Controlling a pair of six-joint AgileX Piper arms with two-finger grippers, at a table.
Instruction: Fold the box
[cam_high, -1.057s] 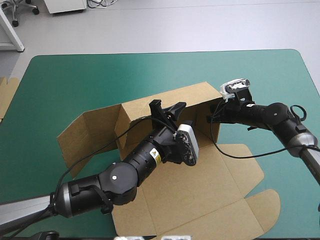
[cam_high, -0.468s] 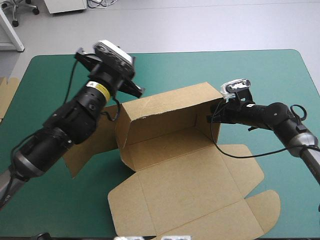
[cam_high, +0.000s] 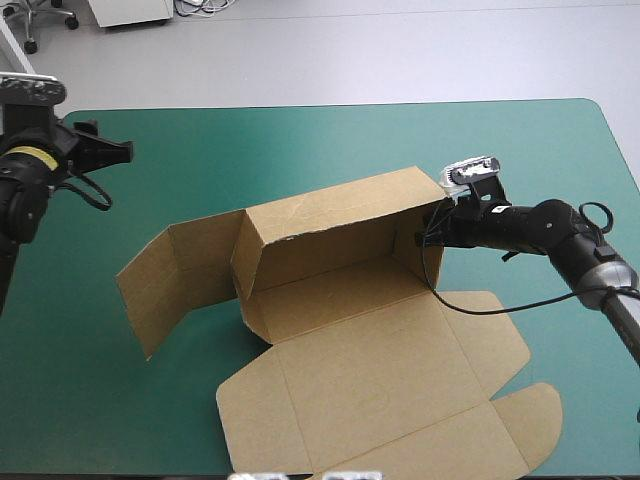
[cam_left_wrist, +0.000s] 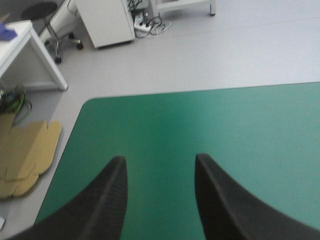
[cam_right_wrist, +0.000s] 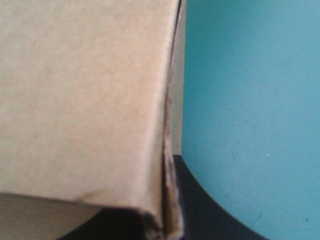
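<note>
The brown box (cam_high: 330, 235) stands central on the tabletop (cam_high: 520, 160), far wall and right wall raised, left flap splayed out, lid flat nearside: I judge it half done. The right tool (cam_high: 430, 232) clamps the right wall; the left tool (cam_left_wrist: 160, 165), spread open, hovers far left.

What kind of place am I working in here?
Probably a robotics lab: a table with teal-green cover, spare brown board stacked beside its left edge, a wheeled stool and white cabinet beyond.

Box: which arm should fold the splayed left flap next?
Probably left: the left jaws are open and free on the flap's side; the right jaws are shut on the box's right wall.
</note>
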